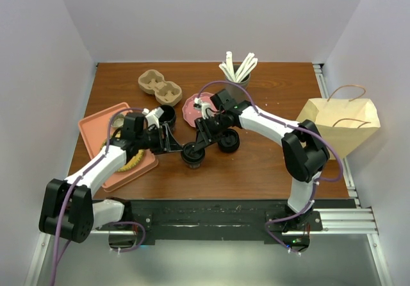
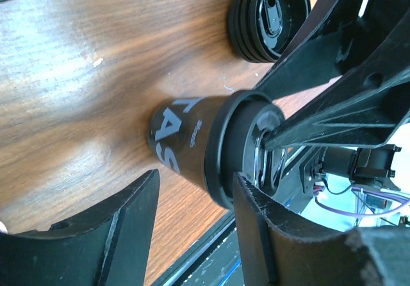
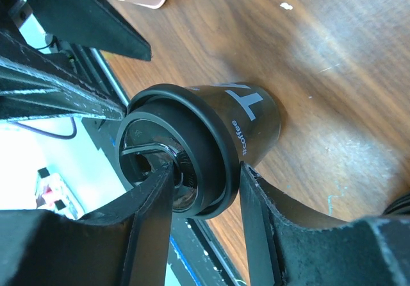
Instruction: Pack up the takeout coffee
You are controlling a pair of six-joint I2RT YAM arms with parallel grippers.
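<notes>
A black takeout coffee cup (image 1: pixel 192 155) with white lettering stands on the wooden table, a black lid (image 3: pixel 173 151) on top of it. My right gripper (image 3: pixel 205 177) is shut on that lid, with one finger in the lid's top recess and the other against its outer rim. My left gripper (image 2: pixel 195 178) is open just short of the cup (image 2: pixel 182 138). One of its fingers (image 2: pixel 253 228) is by the lid's edge, while the other finger (image 2: pixel 122 225) is low near the table and apart from the cup. In the top view both grippers (image 1: pixel 174 143) (image 1: pixel 200 142) meet at the cup.
A stack of black lids (image 1: pixel 229 142) sits right of the cup. A second black cup (image 1: pixel 166 114), a pulp cup carrier (image 1: pixel 160 87), a pink plate (image 1: pixel 194 111) and a holder of white stirrers (image 1: pixel 238 69) stand behind. A pink tray (image 1: pixel 96 129) lies left, a paper bag (image 1: pixel 339 124) right.
</notes>
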